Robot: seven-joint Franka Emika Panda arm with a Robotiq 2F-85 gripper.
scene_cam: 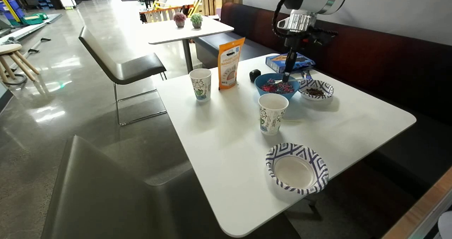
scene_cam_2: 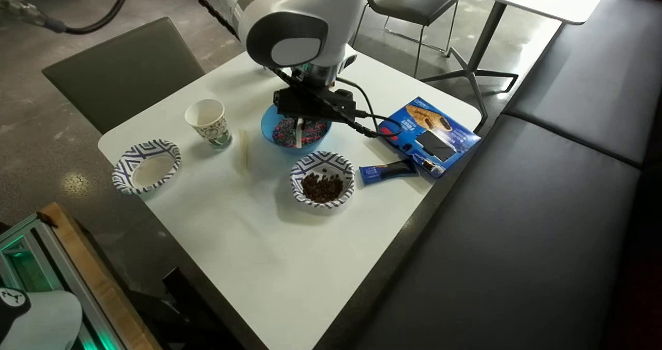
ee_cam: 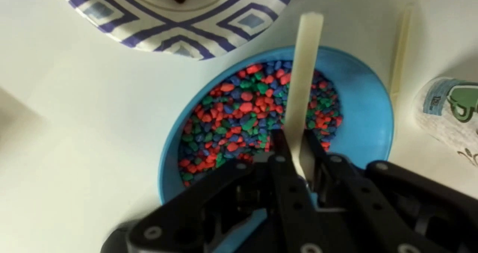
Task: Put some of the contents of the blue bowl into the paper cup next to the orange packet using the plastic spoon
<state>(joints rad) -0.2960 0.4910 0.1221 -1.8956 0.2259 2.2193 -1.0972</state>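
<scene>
Pinching the plastic spoon (ee_cam: pixel 304 81) by its handle, presumably freeing the tip to scoop, the gripper (ee_cam: pixel 294 136) hangs over the blue bowl (ee_cam: pixel 369 111). In an exterior view, the paper cup (scene_cam: pixel 201 85) stands at the bowl's nine o'clock, beside the orange packet (scene_cam: pixel 229 64).

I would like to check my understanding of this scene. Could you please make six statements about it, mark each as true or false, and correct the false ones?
1. On the table, the orange packet stands upright beside a paper cup. True.
2. That is the only paper cup in the scene. False: a second paper cup stands near the blue bowl.
3. The gripper is closed on the plastic spoon. True.
4. The blue bowl holds red, green and blue pieces. True.
5. The gripper is at the orange packet. False: it is at the blue bowl.
6. There is no box on the table. False: a printed blue food box lies flat there.
</scene>
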